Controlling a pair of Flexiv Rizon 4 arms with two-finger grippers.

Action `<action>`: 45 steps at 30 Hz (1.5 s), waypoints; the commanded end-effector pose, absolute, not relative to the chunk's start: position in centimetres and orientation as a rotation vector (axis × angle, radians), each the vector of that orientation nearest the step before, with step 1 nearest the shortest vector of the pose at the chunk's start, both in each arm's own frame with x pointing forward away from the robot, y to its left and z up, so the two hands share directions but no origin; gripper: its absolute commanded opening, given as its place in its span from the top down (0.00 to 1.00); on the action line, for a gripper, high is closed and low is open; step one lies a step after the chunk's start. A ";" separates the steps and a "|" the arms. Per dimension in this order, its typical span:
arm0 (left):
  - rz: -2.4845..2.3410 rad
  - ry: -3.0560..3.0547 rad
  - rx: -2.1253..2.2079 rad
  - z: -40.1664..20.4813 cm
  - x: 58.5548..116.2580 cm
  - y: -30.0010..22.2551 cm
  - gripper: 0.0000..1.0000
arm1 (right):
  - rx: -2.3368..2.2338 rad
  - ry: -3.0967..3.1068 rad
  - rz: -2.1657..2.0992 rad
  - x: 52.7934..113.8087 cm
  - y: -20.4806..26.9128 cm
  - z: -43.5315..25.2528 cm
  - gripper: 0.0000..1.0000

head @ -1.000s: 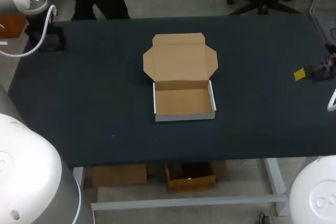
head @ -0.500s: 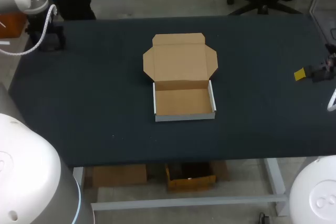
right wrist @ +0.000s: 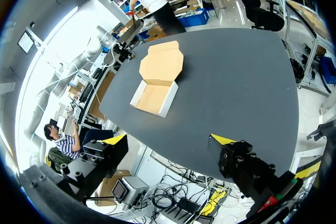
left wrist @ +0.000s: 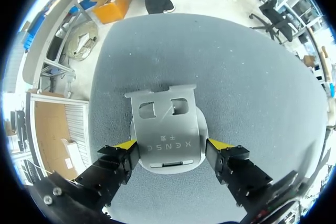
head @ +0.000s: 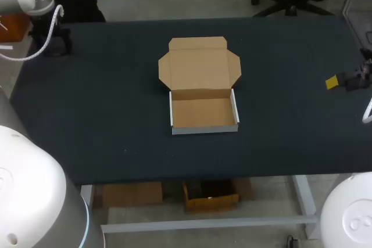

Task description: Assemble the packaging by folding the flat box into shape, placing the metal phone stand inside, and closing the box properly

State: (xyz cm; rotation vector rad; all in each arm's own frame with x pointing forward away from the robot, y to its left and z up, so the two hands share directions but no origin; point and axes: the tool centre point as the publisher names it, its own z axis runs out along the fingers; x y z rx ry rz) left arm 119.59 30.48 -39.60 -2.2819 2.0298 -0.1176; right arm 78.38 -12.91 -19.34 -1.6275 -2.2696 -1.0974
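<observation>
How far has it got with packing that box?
The box is already folded into a tray, lid flat open, nothing inside. The left hand is at the metal phone stand, which sits on the table away from the box. Left: put the stand in, close the lid.

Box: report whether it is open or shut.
Open. The box has its walls folded up, but its lid lies spread flat on the table, and the inside shows bare.

Open cardboard box (right wrist: 157, 80), lid laid flat, on dark table (right wrist: 236, 87), well ahead of right gripper (right wrist: 168, 141), fingers (right wrist: 115, 140) apart
</observation>
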 end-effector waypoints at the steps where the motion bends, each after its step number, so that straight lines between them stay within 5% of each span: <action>1: -0.080 2.046 -2.305 -39.9 120.4 30.6 0.20 | -1.624 -2.268 -1.096 78.3 -13.0 -19.2 0.00; 6: -0.077 2.041 -2.306 -39.9 120.4 30.6 0.24 | -1.624 -2.268 -1.096 78.3 -13.0 -19.2 0.00; 10: -0.078 2.039 -2.307 -39.9 120.4 30.6 0.49 | -1.624 -2.268 -1.096 78.3 -13.0 -19.2 0.00; 13: -0.078 2.039 -2.310 -39.9 120.4 30.7 0.51 | -1.624 -2.268 -1.096 78.3 -13.0 -19.2 0.00; 16: -0.083 2.040 -2.315 -39.9 120.4 30.7 0.78 | -1.624 -2.268 -1.096 78.3 -13.0 -19.2 0.00; 17: -0.085 2.039 -2.317 -39.9 120.4 30.7 0.95 | -1.624 -2.268 -1.096 78.3 -13.0 -19.2 0.00; 18: -0.086 2.038 -2.318 -39.9 120.4 30.7 1.00 | -1.624 -2.268 -1.096 78.3 -13.0 -19.2 0.00; 45: -0.114 1.979 -2.305 -37.3 116.9 29.9 1.00 | -1.624 -2.268 -1.096 78.3 -13.0 -19.2 0.00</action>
